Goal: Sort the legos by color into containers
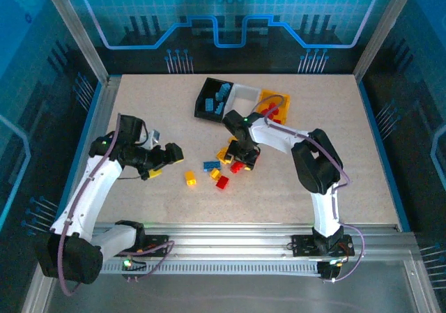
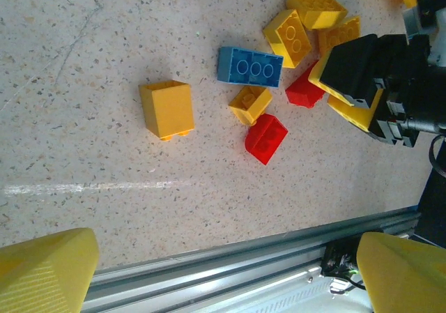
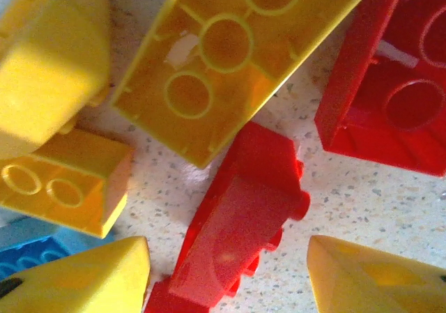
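The containers stand in a row at the back: a black bin [image 1: 209, 100] with blue legos in it, a white bin [image 1: 243, 99] and a yellow-orange bin [image 1: 280, 108] with red ones. Loose legos lie mid-table: a yellow brick [image 2: 167, 109], a blue brick [image 2: 249, 66] and a red brick [image 2: 265, 138]. My right gripper [image 3: 230, 285] is down in the pile, open, its yellow fingertips [image 3: 83, 278] either side of a red brick [image 3: 240, 222], with a gap on the right. My left gripper [image 1: 164, 166] hovers open left of the pile, nothing between its fingers.
Yellow bricks [image 3: 230, 48] and another red brick [image 3: 390, 104] crowd close round the right gripper. The metal rail [image 2: 230, 264] runs along the table's near edge. Bare tabletop [image 1: 334, 180] lies to the right of the pile.
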